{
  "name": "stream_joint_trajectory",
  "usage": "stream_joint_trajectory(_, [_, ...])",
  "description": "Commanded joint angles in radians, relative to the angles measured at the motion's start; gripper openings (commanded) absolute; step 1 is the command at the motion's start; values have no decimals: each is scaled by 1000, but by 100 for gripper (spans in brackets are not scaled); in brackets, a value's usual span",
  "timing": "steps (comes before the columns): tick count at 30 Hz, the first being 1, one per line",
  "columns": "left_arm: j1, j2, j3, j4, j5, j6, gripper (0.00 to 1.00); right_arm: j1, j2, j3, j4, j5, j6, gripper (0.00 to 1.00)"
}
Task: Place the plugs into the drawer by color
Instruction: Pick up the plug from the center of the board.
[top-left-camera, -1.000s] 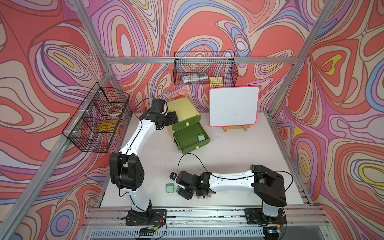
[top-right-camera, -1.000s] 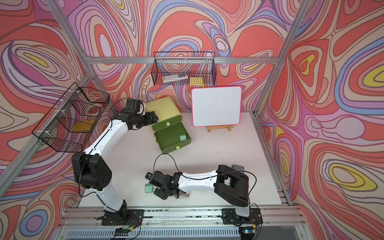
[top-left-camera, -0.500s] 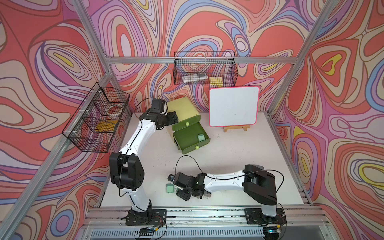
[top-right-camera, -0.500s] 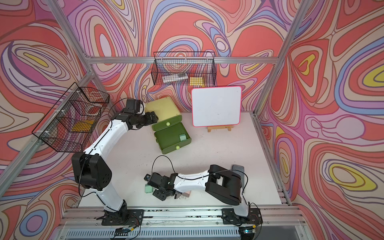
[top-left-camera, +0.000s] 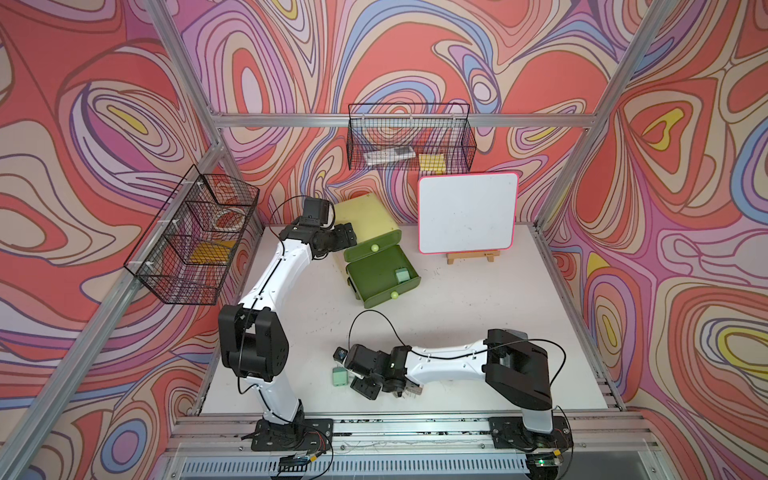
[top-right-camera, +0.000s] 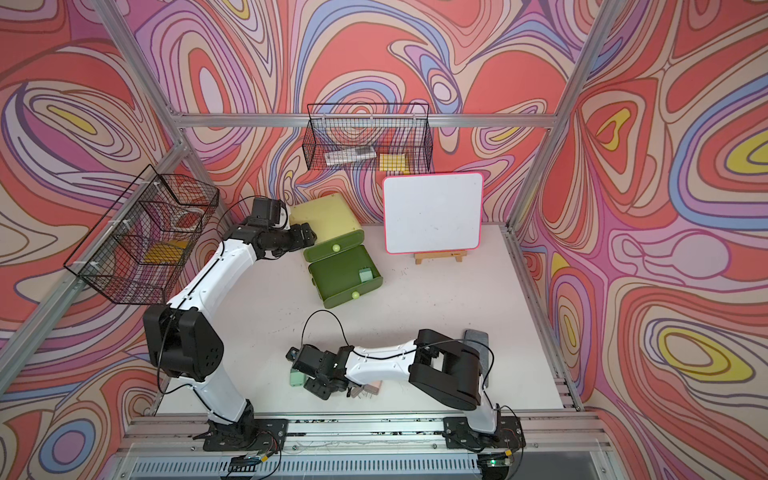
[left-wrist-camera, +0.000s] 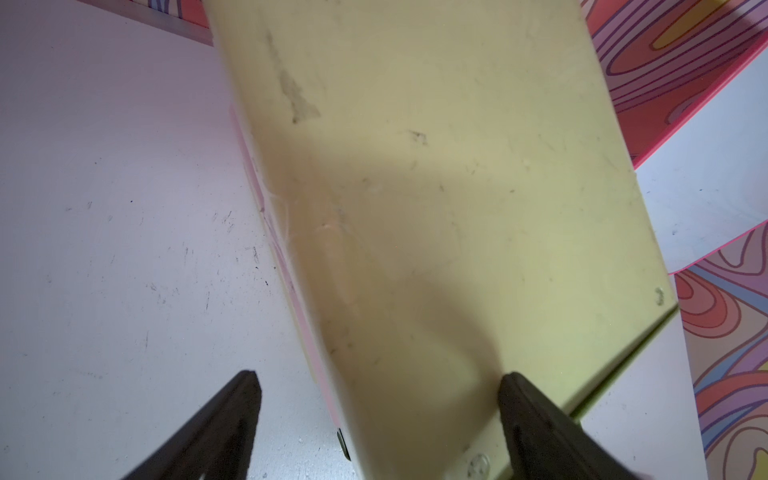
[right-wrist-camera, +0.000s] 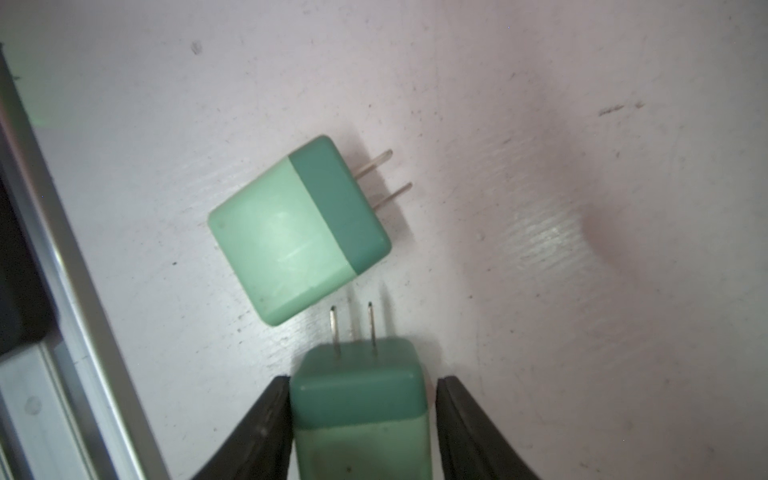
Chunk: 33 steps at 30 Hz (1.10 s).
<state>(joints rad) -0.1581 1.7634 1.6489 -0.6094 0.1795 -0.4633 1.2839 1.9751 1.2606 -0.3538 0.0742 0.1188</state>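
The right pincer (right-wrist-camera: 361, 380) is reaching low over the table (right-wrist-camera: 540, 208), its jaws standing partly open around a mint green plug (right-wrist-camera: 359, 415) whose 2 prongs are pointing out past the fingertips. 1 pad is touching the plug's side while the other is sitting a sliver away, so nothing is being squeezed yet. Just ahead of those fingertips a second mint plug (right-wrist-camera: 291, 232) is lying flat, apart from the first, its 2 prongs aiming off to the side. Behind this pincer, under its wrist, pinkish-beige plugs (top-right-camera: 374, 387) are peeking out in a top view; I cannot count them. Well away from it, the lime-yellow chest (top-left-camera: 365, 214) is standing with 1 olive drawer (top-left-camera: 374, 276) pulled out, and a third mint plug (top-left-camera: 402, 275) is lying in a front corner of it. The left pincer (left-wrist-camera: 378, 378) is hovering at the chest's left side near its front corner, jaws wide apart and straddling its edge, 1 finger over the yellow shell, the other over bare table, gripping nothing.
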Motion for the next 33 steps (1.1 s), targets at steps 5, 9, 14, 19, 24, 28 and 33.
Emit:
stream_joint_trajectory(5, [0,35,-20,-88,-19,21,89,4,-2,23,-25,21,12,53])
stream_joint_trajectory(9, [0,34,-17,-87,-17,21,89,4,-7,28,-33,26,15,49])
stream_joint_trajectory(14, [0,35,-18,-89,-18,22,89,4,-21,31,-48,32,22,46])
stream_joint_trajectory(19, [0,36,-20,-87,-21,19,89,-1,-62,62,-97,77,51,44])
stream_joint_trajectory(24, [0,35,-24,-79,-20,14,89,-41,-107,112,-172,115,82,44])
stream_joint_trajectory(28, [0,45,-19,-81,-7,5,89,-118,-153,184,-236,121,78,44])
stream_joint_trajectory(33, [-1,38,-25,-74,1,-1,89,-235,-175,292,-302,115,45,44])
